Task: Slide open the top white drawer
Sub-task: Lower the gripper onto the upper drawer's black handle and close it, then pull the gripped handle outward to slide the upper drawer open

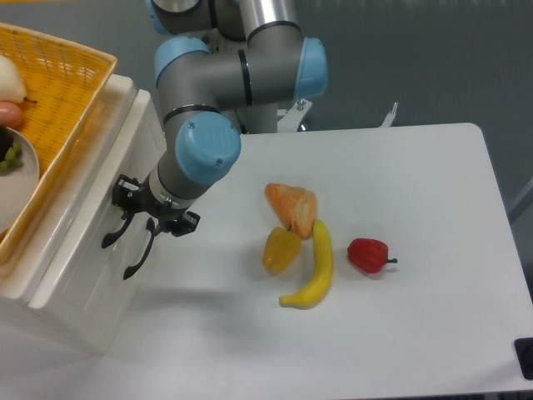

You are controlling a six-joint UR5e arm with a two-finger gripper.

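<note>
Top drawer: left of the frame, upper of two white fronts in the cabinet, closed; its black handle is at left centre
End effector: at the drawer fronts, by the two black handles; fingers look set around the upper handle, but whether they pinch it I cannot tell
Lower handle: just below and right of the upper one
Basket: yellow, on the cabinet, upper left
Surface: white; croissant, yellow pepper, banana touching at centre; red pepper just to their right
</note>
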